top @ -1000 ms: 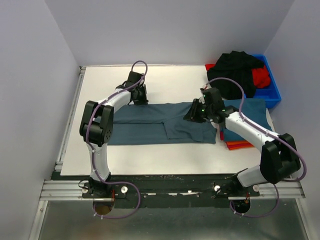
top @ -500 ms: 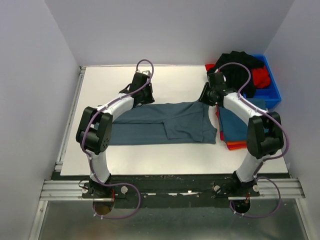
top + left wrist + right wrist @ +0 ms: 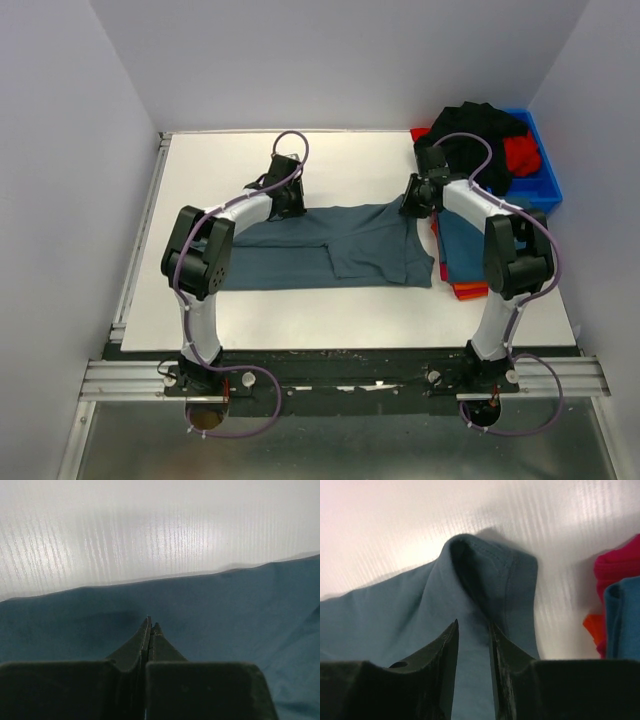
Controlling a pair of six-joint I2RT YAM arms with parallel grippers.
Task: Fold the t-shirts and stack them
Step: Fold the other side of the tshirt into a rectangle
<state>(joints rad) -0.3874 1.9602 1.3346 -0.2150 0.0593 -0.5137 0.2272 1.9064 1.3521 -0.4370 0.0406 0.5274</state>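
Where it sits far right, the blue bin [image 3: 546, 191] holds heaped clothes [image 3: 475, 135].

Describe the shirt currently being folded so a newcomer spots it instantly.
On the white table, look at its middle. The teal t-shirt lies spread flat there, the only garment laid out: the others sit folded in the stack at right or heaped in the blue bin.

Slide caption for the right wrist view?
Right gripper partly open at a raised fold of the teal t-shirt; folded stack at right.
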